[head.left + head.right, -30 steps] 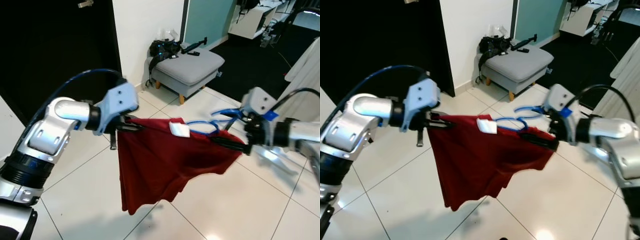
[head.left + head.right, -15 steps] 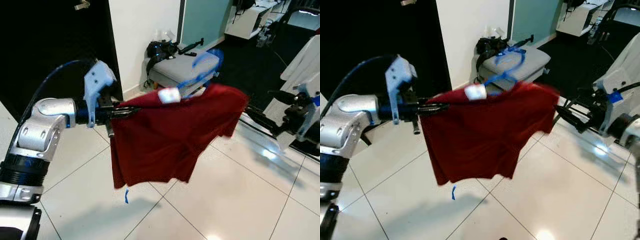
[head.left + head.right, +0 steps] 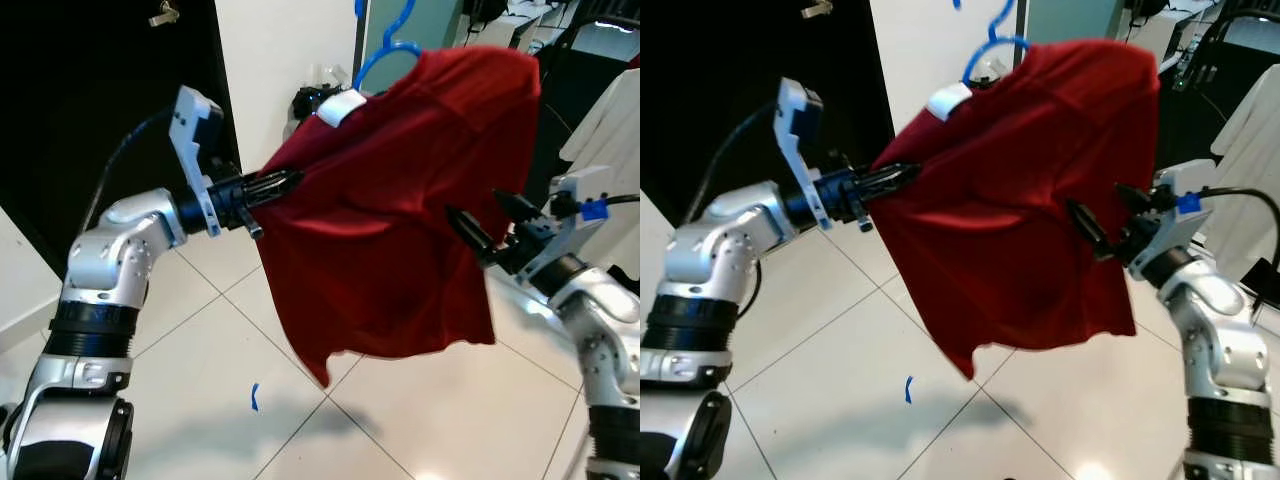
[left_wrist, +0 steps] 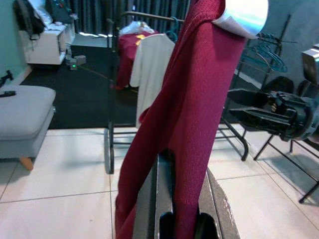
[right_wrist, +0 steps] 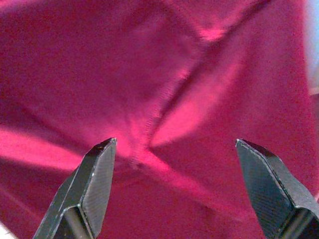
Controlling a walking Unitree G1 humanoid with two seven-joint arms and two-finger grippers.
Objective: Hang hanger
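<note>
Left gripper (image 3: 288,181), jaws clamped on the red shirt (image 3: 400,200), now raised: shirt and blue hanger (image 3: 385,45) hang high, hook at the frame's top. Right gripper (image 3: 480,225), which pinched the shirt's far edge a second ago, now has its jaws spread, facing the cloth close by.

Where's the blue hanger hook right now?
In the left eye view the blue hanger hook pokes up at top centre, above the red shirt, whose shoulder the left pincer grips.
</note>
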